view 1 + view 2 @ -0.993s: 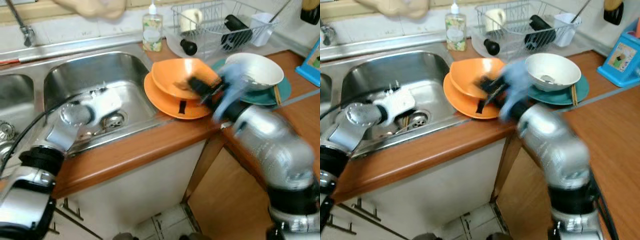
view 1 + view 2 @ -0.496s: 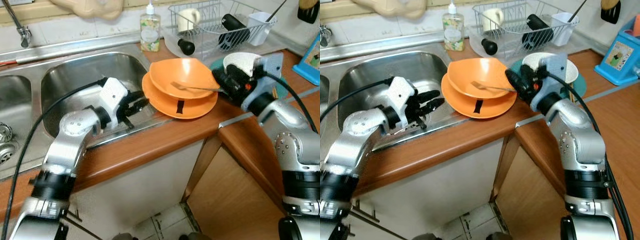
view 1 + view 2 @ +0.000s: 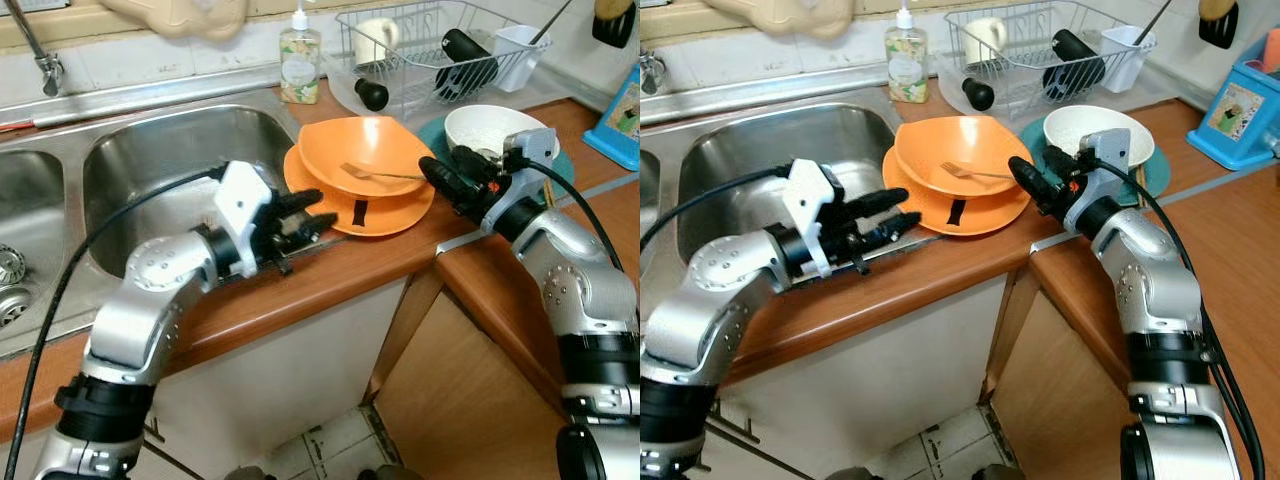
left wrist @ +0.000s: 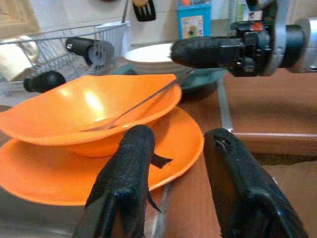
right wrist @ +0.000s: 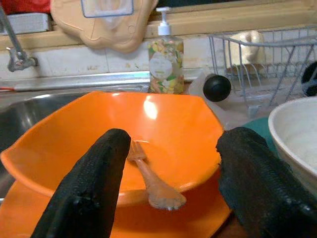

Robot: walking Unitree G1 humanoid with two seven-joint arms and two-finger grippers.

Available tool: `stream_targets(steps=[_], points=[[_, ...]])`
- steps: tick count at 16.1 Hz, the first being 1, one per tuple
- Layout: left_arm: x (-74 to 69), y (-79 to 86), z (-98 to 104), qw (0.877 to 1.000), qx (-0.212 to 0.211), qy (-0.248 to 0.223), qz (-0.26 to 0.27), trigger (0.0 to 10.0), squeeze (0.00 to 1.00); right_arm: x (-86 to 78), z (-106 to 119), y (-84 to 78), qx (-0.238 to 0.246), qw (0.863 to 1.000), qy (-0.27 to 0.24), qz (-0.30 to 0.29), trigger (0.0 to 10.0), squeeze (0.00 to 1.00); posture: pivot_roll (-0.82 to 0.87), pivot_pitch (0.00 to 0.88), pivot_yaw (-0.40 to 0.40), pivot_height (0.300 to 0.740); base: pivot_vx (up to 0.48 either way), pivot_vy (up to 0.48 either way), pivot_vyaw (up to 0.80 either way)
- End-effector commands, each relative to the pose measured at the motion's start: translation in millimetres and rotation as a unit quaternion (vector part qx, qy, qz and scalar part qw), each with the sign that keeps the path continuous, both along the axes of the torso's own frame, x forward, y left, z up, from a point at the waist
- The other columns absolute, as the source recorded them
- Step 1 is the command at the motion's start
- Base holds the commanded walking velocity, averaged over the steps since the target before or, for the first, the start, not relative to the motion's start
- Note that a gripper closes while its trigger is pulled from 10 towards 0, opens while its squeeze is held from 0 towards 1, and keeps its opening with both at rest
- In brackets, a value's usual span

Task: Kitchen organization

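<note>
Orange bowl (image 3: 368, 153): sits in the orange plate on the wooden surface, just right of the sink basin, between the two grippers.
Surface (image 3: 330, 275): brown wood, runs along the sink front and turns a corner at the right.
Sink (image 3: 165, 160): steel basin, left of the orange stack.
Dish rack (image 3: 440, 45): wire, behind the bowls; holds a pale mug and dark items.
Orange plate (image 3: 330, 205): under the orange bowl; dark mark on its front rim.
Teal plate (image 3: 1035, 135): right of the orange stack, carrying a white bowl (image 3: 495, 133).
Left gripper (image 3: 318, 216): fingers parted, nothing held; tips at the orange plate's left front edge, over the sink rim.
Right gripper (image 3: 432, 172): fingers spread wide, nothing between them; tips at the orange bowl's right rim.
Soap bottle (image 3: 303, 62): upright behind the sink.
Fork (image 3: 378, 174): lies inside the orange bowl, handle toward the right gripper.
</note>
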State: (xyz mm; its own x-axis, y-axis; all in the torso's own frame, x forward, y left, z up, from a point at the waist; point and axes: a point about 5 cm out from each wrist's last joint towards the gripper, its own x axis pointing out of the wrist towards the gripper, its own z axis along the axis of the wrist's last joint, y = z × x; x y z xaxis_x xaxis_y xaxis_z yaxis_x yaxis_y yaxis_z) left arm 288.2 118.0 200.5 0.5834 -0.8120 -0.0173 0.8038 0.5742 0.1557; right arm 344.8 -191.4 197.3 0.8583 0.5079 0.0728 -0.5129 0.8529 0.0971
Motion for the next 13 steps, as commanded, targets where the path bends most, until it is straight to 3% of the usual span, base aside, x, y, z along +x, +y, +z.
stream_targets(steps=[1,4,5,6,7,8,13], points=[[-2.6,-3.6,2,1.000,0.004,0.001,-0.004,10.0,0.00,1.9,-1,2.5,-0.005,1.000,-0.001,0.012,10.0,0.00,-0.05,0.012,0.009,0.740,0.000,0.000,0.00],[-6.2,-8.7,2,1.000,0.003,0.010,-0.019,10.0,0.00,4.7,-8,4.0,-0.003,1.000,0.012,0.022,10.0,0.00,-0.05,0.015,0.007,0.740,0.000,0.000,0.00],[-6.6,-9.6,3,1.000,0.002,0.010,-0.019,10.0,0.00,6.7,-11,4.2,-0.002,1.000,0.019,0.025,4.9,0.00,-0.05,0.018,0.005,0.740,0.000,0.000,0.00],[-7.2,-10.4,3,1.000,0.004,0.011,-0.022,10.0,0.00,8.1,-12,4.6,0.001,1.000,0.020,0.023,3.0,0.00,-0.05,0.020,0.004,0.740,0.000,0.000,0.00],[-7.3,-10.7,4,1.000,0.004,0.011,-0.022,10.0,0.00,8.7,-12,4.7,0.002,1.000,0.021,0.022,2.3,0.00,-0.05,0.021,0.005,0.740,0.000,0.000,0.00],[-7.6,-11.7,4,1.000,0.004,0.012,-0.024,10.0,0.00,9.9,-13,5.6,0.007,0.999,0.022,0.024,0.0,0.00,-0.04,0.022,0.005,0.740,0.000,0.000,0.00],[-8.8,-16.2,5,0.999,0.003,0.013,-0.030,10.0,0.00,13.3,-17,6.9,0.015,0.999,0.027,0.026,0.0,0.00,-0.04,0.023,0.006,0.740,0.000,0.000,0.00]])
